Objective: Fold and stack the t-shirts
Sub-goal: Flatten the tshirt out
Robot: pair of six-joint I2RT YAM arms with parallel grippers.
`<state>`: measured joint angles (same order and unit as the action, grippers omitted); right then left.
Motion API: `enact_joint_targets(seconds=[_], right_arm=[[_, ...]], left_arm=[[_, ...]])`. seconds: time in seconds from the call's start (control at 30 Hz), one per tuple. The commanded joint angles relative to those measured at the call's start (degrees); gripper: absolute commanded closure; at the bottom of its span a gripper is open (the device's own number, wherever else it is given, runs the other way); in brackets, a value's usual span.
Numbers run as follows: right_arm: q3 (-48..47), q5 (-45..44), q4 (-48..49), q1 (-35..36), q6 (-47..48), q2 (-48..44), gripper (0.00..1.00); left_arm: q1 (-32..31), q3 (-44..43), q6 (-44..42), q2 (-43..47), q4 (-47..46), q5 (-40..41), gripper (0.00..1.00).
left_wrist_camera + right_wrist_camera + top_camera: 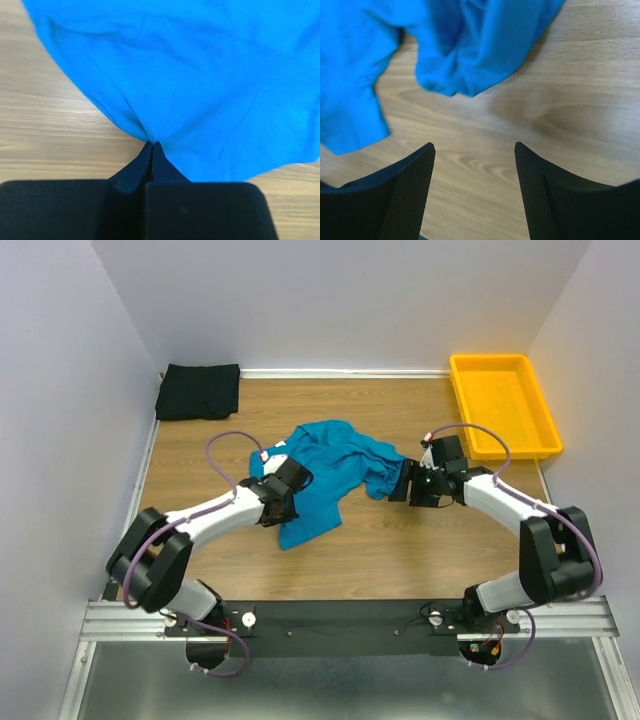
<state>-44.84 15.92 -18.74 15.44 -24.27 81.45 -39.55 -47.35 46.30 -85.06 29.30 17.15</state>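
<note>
The bright teal t-shirt [335, 465] lies crumpled in the middle of the wooden table. My left gripper [296, 480] is at its left edge. In the left wrist view the gripper [152, 144] is shut, pinching a fold of the teal cloth [200, 75], which puckers at the fingertips. My right gripper [399, 485] is at the shirt's right end. It stands open [474, 150] over bare wood, with a bunched lobe of the teal shirt [470, 55] just ahead of the fingers and nothing between them. The black t-shirt [198, 392] lies folded in the far left corner.
A yellow plastic tray [520, 440] stands at the far right against the wall. White walls close in the table on the left, back and right. Bare wood [400, 550] stretches between the shirt and the arm bases.
</note>
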Motion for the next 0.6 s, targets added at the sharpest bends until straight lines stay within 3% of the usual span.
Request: enact_joint_targets(seconds=[0.0, 0.2, 0.37, 0.43, 0.47, 0.53, 0.57], right_arm=[[-1.21, -1.06, 7.38, 0.38, -3.58, 5.19, 0.28], [-2.88, -0.81, 14.77, 0.38, -5.17, 13.02, 0.30], [-4.81, -0.89, 16.99, 0.38, -5.52, 17.77, 0.37], [-6.04, -1.68, 16.46, 0.29, -4.12, 17.43, 0.51], [-6.66, -3.16, 14.63, 0.20, -2.99, 16.21, 0.65], [-9.98, -6.59, 10.77, 0.12, -1.23, 14.71, 0.81], [-11.74, -8.69, 8.40, 0.11, -0.09, 14.01, 0.82]], left_arm=[[5.16, -4.23, -5.15, 8.13, 4.18, 4.04, 1.00], [10.81, -5.64, -10.96, 12.72, 4.10, 2.46, 1.00], [13.70, -5.73, -13.69, 14.04, 3.22, 0.26, 1.00], [15.90, -5.99, -15.45, 14.57, 3.04, 0.26, 1.00], [16.86, -6.69, -16.32, 15.18, 3.48, 0.52, 1.00], [20.28, -7.84, -18.69, 16.23, 4.36, 1.57, 1.00], [21.96, -8.54, -19.75, 16.76, 4.97, 2.71, 1.00]])
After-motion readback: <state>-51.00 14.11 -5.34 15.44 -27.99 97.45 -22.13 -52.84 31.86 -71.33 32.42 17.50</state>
